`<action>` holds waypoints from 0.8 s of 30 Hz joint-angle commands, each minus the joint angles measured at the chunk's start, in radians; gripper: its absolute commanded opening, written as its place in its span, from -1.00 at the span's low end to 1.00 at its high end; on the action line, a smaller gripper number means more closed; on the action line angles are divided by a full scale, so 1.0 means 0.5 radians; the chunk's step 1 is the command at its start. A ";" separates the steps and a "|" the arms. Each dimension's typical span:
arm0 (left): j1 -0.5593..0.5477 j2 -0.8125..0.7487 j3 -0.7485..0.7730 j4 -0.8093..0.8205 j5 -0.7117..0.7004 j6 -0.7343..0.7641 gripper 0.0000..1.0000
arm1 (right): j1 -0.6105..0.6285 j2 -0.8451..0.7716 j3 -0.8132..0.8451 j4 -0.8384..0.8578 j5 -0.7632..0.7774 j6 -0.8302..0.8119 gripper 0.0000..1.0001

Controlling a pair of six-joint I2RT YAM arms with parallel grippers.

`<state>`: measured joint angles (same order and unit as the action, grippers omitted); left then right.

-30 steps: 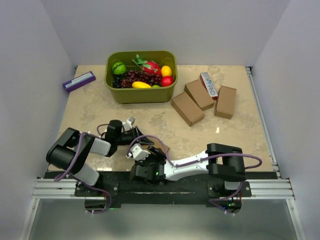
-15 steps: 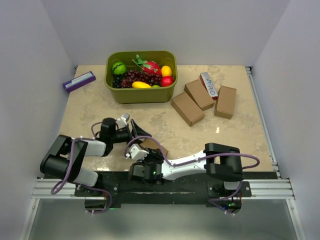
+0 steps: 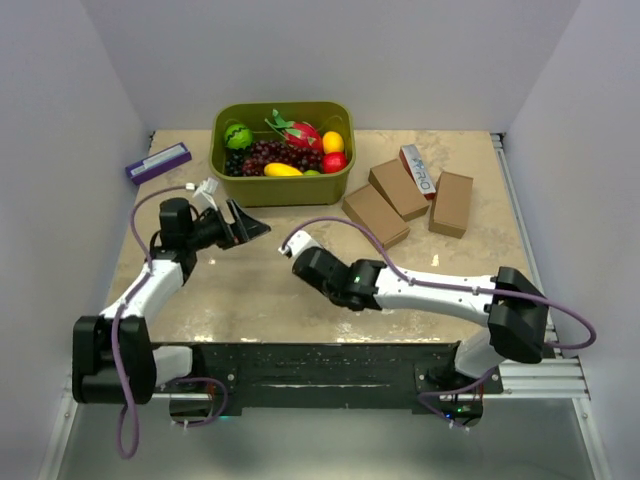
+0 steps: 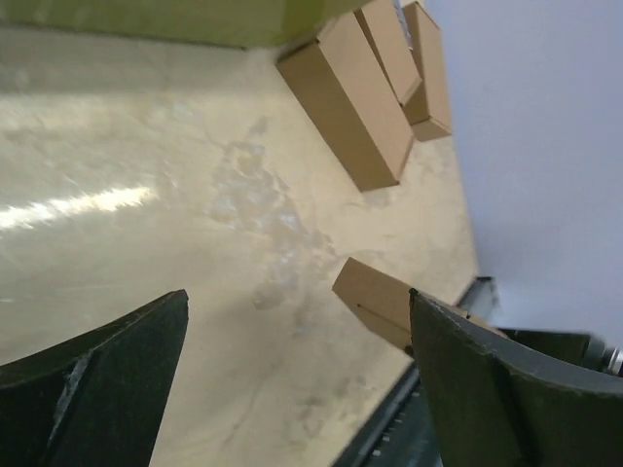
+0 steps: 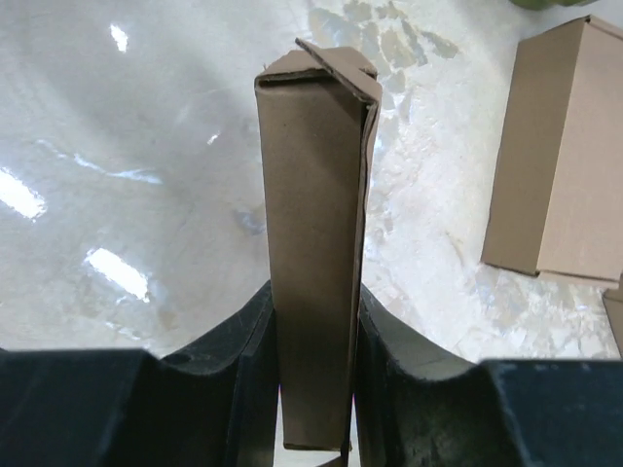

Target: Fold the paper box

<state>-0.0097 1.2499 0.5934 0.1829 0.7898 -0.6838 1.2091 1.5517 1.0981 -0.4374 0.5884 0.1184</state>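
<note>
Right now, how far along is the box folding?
Done: the paper box is formed into a slim tube. In hand: the right gripper clamps it. To do: its end flap looks untucked; the left gripper hangs open, off the box.

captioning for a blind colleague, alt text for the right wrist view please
The right gripper clamps a slim plain brown cardboard box between its dark fingers, its far-end flaps slightly ajar. Behind it lies a glossy beige table, with another brown carton at right.
</note>
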 commanded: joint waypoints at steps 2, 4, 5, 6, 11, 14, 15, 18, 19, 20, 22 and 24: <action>0.004 -0.352 0.188 -0.363 -0.392 0.701 0.99 | -0.224 0.075 0.197 -0.190 -0.575 -0.316 -0.63; -0.008 -0.450 0.151 -0.360 -0.420 0.772 0.99 | -0.301 0.142 0.264 -0.248 -0.676 -0.375 -0.67; -0.017 -0.472 0.133 -0.323 -0.417 0.797 1.00 | -0.319 0.161 0.283 -0.269 -0.728 -0.396 -0.70; -0.042 -0.496 0.108 -0.308 -0.411 0.830 0.99 | -0.362 0.176 0.298 -0.276 -0.838 -0.415 -0.73; -0.094 -0.466 0.160 -0.363 -0.322 0.901 0.99 | -0.439 0.244 0.353 -0.297 -1.029 -0.528 -0.66; -0.109 -0.460 0.145 -0.430 -0.300 0.904 0.99 | -0.467 0.271 0.356 -0.322 -1.085 -0.574 -0.62; -0.122 -0.457 0.142 -0.436 -0.300 0.910 0.99 | -0.473 0.293 0.356 -0.337 -1.091 -0.580 -0.60; -0.158 -0.429 0.148 -0.439 -0.288 0.917 0.99 | -0.476 0.323 0.350 -0.340 -1.103 -0.608 -0.56; -0.165 -0.417 0.151 -0.443 -0.273 0.917 0.99 | -0.476 0.327 0.341 -0.340 -1.103 -0.617 -0.56; -0.171 -0.405 0.154 -0.458 -0.267 0.920 0.99 | -0.476 0.327 0.335 -0.334 -1.088 -0.623 -0.55; -0.189 -0.377 0.166 -0.482 -0.260 0.932 0.99 | -0.479 0.308 0.304 -0.307 -1.067 -0.626 -0.50; -0.210 -0.365 0.172 -0.504 -0.264 0.941 0.99 | -0.482 0.290 0.286 -0.267 -1.039 -0.627 -0.32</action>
<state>-0.0948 1.0534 0.6472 -0.0483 0.6350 -0.2481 0.9730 1.7267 1.2316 -0.5911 0.0654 -0.1623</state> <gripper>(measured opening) 0.994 0.323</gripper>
